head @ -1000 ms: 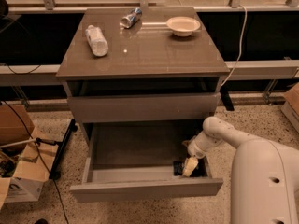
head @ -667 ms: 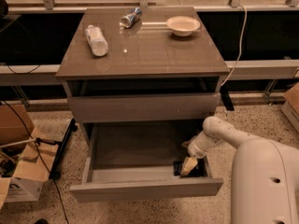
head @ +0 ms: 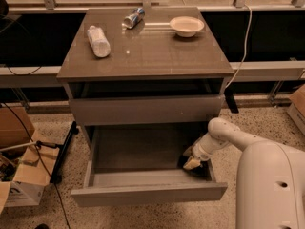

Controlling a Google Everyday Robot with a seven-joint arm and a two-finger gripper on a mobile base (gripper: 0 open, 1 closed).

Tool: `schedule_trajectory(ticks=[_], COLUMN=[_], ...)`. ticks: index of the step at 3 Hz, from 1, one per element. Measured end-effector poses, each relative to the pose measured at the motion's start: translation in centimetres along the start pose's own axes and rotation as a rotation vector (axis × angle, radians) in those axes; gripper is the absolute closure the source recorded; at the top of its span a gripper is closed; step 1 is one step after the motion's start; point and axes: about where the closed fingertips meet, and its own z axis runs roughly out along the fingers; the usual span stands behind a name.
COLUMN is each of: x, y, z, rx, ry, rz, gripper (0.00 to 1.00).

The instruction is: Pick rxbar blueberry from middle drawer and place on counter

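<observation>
The middle drawer point(head: 138, 149) is pulled out, with its grey floor showing. My gripper point(head: 192, 162) reaches down into its right front corner from the white arm point(head: 224, 135). A small dark flat thing, the rxbar blueberry point(head: 199, 171), lies on the drawer floor right under and beside the gripper, partly hidden by it. The glossy counter point(head: 152, 56) is the cabinet's top, well above the gripper.
On the counter lie a clear plastic bottle point(head: 98, 41) at the left, a crushed silver-blue can point(head: 133, 17) at the back and a white bowl point(head: 186, 26) at the back right. A shut grey drawer front point(head: 145, 109) overhangs the open drawer. Cardboard boxes point(head: 19, 175) stand on the floor at the left.
</observation>
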Motion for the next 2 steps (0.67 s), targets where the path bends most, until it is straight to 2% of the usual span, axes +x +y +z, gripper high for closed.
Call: schedule_trajectory(ticks=[1, 2], x=[-0.12, -0.12], y=[0.03, 0.03], z=[-0.25, -0.25], rx=[0.000, 0.000], ry=[0.000, 0.000], rz=[0.000, 0.000], gripper=[0.89, 1.00])
